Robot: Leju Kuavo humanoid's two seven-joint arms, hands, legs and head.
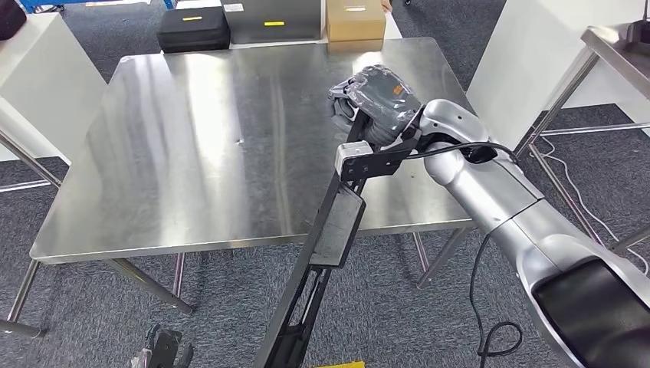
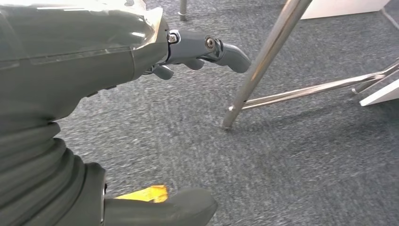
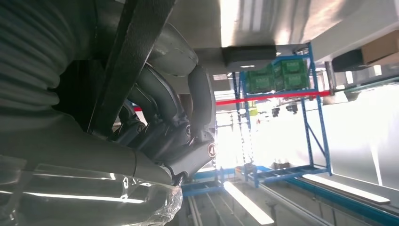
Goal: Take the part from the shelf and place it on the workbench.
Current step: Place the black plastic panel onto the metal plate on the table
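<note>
Right hand (image 1: 373,103) clamped on upper end of long black part (image 1: 329,230), above steel table (image 1: 192,138); part hangs off near edge, not yet laid; left hand (image 2: 197,52) low, fingers apart, holding nothing

A steel tabletop (image 1: 207,146) on thin metal legs (image 1: 149,285) stands on grey carpet (image 1: 84,307) — glare streaks its brushed surface. Beyond its far edge sit a black case (image 1: 193,29) and a cardboard box (image 1: 355,19). White panels (image 1: 536,54) flank both sides. Farther off stands a blue rack (image 3: 282,94) holding green crates (image 3: 277,77) — the room behind it is washed out by bright light.
</note>
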